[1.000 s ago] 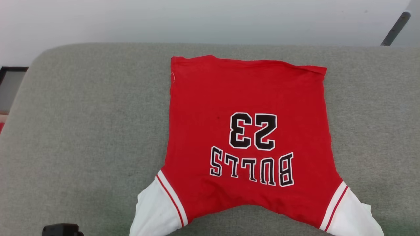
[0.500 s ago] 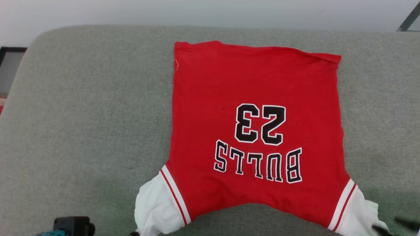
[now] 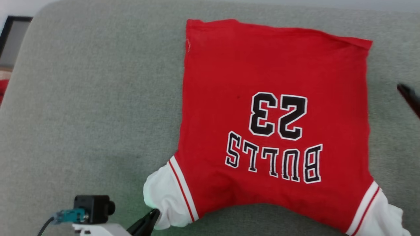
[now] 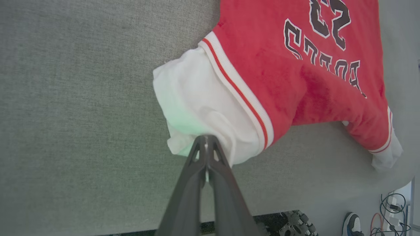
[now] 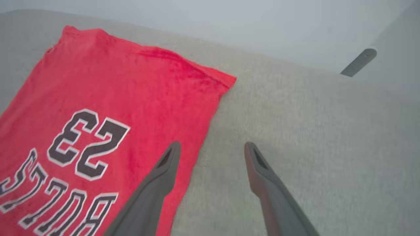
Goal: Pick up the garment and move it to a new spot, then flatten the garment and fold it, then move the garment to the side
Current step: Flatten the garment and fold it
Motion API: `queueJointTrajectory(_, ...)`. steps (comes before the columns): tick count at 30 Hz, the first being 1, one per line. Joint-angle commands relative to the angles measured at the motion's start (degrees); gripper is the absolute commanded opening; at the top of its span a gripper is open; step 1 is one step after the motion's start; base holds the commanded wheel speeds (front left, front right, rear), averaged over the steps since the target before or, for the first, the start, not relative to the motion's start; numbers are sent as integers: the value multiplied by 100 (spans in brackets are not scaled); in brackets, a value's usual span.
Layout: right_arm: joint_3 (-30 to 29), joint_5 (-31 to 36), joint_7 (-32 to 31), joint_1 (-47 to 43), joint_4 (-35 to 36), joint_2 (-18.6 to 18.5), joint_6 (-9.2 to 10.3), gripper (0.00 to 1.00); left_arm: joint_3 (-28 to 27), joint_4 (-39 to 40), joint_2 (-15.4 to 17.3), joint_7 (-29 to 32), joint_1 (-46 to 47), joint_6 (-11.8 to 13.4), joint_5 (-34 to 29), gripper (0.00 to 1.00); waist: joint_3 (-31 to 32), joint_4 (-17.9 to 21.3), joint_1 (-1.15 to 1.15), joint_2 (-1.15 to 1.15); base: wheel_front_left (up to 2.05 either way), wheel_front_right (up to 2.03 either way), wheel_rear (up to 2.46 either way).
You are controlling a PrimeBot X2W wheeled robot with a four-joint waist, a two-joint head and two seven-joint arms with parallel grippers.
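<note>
The garment (image 3: 275,108) was found spread front-up on the grey padded surface (image 3: 92,98), right of centre. Its long axis ran near to far: the hem (image 3: 279,31) lay at the far end and both white sleeves at the near end, so the lettering (image 3: 274,160) read upside down in the head view.

The left gripper (image 4: 206,141) was at the near-left corner of the cloth. Its fingers were pressed together, with the tips at the bunched near edge of the near-left sleeve (image 4: 197,98). Folds in the sleeve were gathered toward the tips, so the sleeve was judged to be pinched there.

The right gripper (image 5: 211,147) was recorded with its fingers spread and nothing between them. It was held over the right side edge of the garment, about level with the number. One finger stood over red cloth and the other over bare surface. Contact with the cloth could not be established.

The near-right sleeve (image 3: 387,219) lay unheld, crumpled at the near-right corner. It was nearward of the right gripper, along the same side edge, and well apart from it. The right arm was judged the nearer of the two to that sleeve. A matching hold there would call for a nearward reach down the right edge.
</note>
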State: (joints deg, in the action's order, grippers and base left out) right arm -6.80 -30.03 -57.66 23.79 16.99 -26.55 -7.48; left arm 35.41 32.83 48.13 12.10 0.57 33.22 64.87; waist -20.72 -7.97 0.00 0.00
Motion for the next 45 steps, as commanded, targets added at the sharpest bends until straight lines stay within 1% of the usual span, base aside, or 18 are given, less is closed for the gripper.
queueJointTrajectory(1,124,160,97,524,-481,70,-3,100,58,-56,-85,39,187,-71,-74,0,-243,-232,0,0,0,0,0)
queueJointTrajectory(5,316,436,163,1393,-1526,79,-3,100,177,-155,-229,131,470,-201,-162,0,-438,-435,0,0,0,0,0)
queueJointTrajectory(10,434,774,123,2194,-2696,58,-3,100,323,-298,-414,222,755,-350,-238,0,-656,-682,0,0,0,0,0)
queueJointTrajectory(11,434,774,123,2194,-2696,58,-3,100,323,-298,-414,222,755,-350,-238,0,-656,-682,0,0,0,0,0)
queueJointTrajectory(13,502,838,42,2448,-3106,58,-3,100,369,-358,-476,247,845,-401,-264,0,-733,-766,0,0,0,0,0)
queueJointTrajectory(17,424,1039,-101,2824,-3776,123,-3,100,450,-463,-603,278,989,-497,-287,0,-847,-924,0,0,0,0,0)
queueJointTrajectory(22,287,1330,-501,3044,-4531,334,-3,100,514,-574,-720,298,1112,-593,-293,0,-934,-1048,0,0,0,0,0)
queueJointTrajectory(23,301,1367,-654,3052,-4666,388,-3,71,526,-601,-739,302,1124,-601,-296,0,-938,-1061,0,0,0,0,0)
queueJointTrajectory(24,358,1381,-789,3048,-4763,433,-4,31,533,-619,-765,303,1128,-609,-283,0,-943,-1074,0,0,0,0,0)
queueJointTrajectory(25,384,1413,-889,3058,-4826,448,-4,0,538,-639,-781,301,1145,-629,-272,0,-949,-1086,0,0,0,0,0)
queueJointTrajectory(29,462,1562,-1050,3093,-4901,374,-4,0,544,-706,-838,274,1175,-650,-255,0,-930,-1091,0,0,0,0,0)
queueJointTrajectory(35,467,1512,-726,3273,-4767,407,-4,0,504,-799,-812,232,1138,-666,-246,0,-776,-948,0,0,0,0,0)
queueJointTrajectory(37,540,1401,-685,3283,-4666,449,-4,0,473,-800,-784,217,1107,-626,-245,0,-699,-852,0,0,0,0,0)
queueJointTrajectory(40,759,1112,-670,3226,-4396,386,-4,0,416,-780,-699,200,1052,-577,-254,0,-580,-686,0,0,0,0,0)
queueJointTrajectory(45,1162,439,-746,2850,-3648,114,-3,0,287,-683,-506,201,966,-439,-263,0,-382,-352,0,0,0,0,0)
